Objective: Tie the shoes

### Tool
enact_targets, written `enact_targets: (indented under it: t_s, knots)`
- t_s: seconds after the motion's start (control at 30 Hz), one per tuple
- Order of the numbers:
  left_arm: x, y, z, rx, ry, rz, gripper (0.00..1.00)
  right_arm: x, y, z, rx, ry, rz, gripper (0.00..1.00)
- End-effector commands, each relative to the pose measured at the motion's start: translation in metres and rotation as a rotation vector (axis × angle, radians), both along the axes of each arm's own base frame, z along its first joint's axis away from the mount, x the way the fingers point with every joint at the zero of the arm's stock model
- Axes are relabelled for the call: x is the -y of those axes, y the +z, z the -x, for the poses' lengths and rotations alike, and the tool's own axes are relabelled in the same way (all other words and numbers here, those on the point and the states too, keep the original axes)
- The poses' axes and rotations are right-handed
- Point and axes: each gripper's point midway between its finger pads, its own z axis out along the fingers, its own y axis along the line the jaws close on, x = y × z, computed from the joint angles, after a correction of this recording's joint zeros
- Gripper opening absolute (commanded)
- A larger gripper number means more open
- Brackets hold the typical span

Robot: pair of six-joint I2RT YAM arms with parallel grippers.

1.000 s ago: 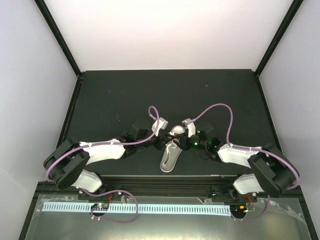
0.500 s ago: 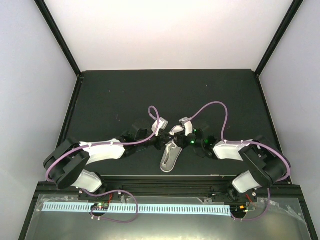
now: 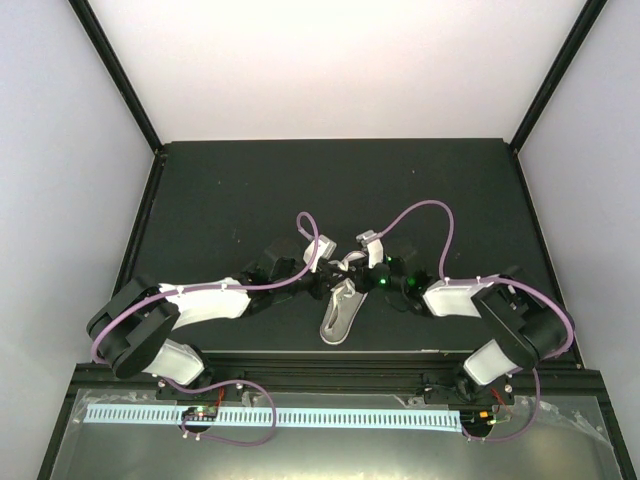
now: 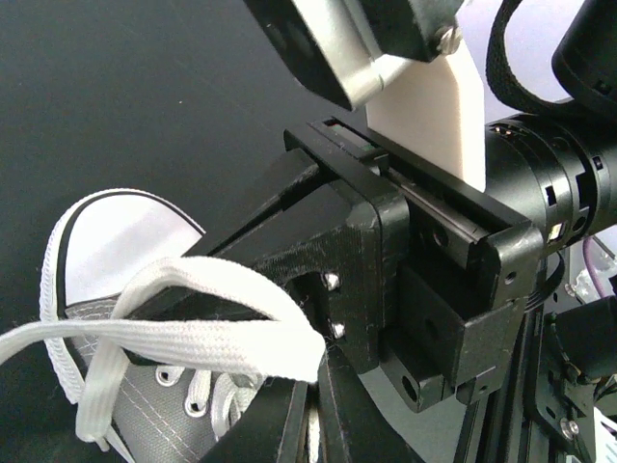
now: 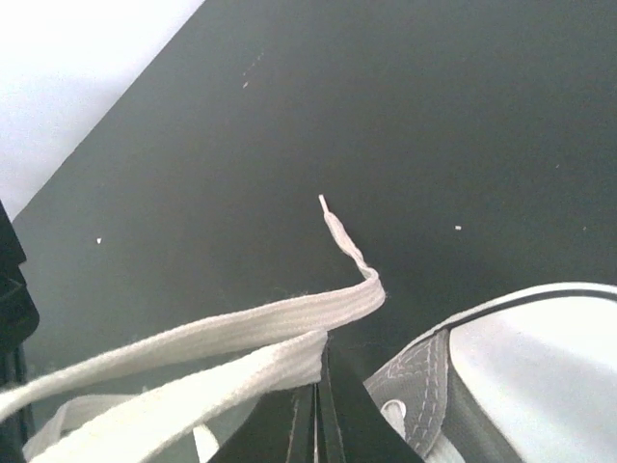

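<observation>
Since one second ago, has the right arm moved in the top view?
Yes. The right arm has shifted left, away from the right edge of the table and toward the shoe.

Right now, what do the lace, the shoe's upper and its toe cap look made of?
Lace: flat woven white textile, perhaps cotton; its ribbed weave shows. Upper: matte grey canvas-like cloth with stitched seams. Toe cap: smooth white, likely rubber, edged by a dark line.
</observation>
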Motion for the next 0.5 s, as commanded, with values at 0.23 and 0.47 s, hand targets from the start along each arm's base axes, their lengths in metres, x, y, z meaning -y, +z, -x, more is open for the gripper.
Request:
enact_targets:
  t_s: [0.23, 0.47]
  knots:
    - [-0.005, 0.011, -0.006, 0.038, 0.045, -0.003, 0.02, 0.034, 0.035, -0.006, 0.143, -0.164, 0.033, 0.02]
    - [-0.004, 0.009, -0.009, 0.033, 0.057, -0.005, 0.02, 0.057, 0.073, 0.021, 0.202, -0.166, 0.018, 0.02]
